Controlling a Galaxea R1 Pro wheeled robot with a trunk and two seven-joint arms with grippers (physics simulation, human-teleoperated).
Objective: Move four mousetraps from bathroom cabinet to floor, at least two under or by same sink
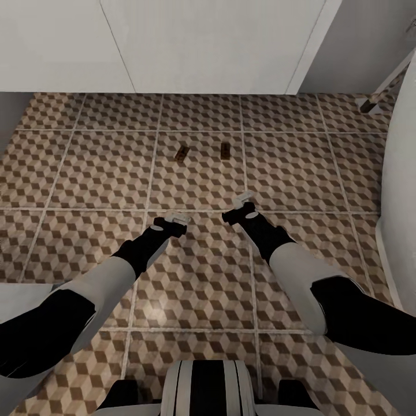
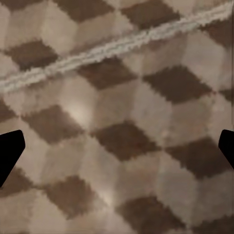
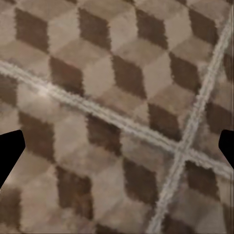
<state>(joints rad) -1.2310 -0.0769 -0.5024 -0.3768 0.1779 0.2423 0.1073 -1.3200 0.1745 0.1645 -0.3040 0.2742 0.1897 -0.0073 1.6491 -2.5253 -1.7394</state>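
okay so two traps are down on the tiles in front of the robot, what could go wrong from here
1. The two mousetraps lie on the bathroom floor just ahead of the base; rolling forward could run over or scatter them.
2. Both sit in front of the white unit, apparently not under it, so "next to the sink" may be marginal.
3. Left gripper and right gripper hang low, open and empty; turning could clip the white fixture at the right.

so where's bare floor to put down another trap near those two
Bare tiles lie left of the left mousetrap, right of the right mousetrap toward the white curved fixture, and between the traps and the white vanity. The gap between the two traps is tightest. Both grippers, left and right, hang open over bare bathroom floor.
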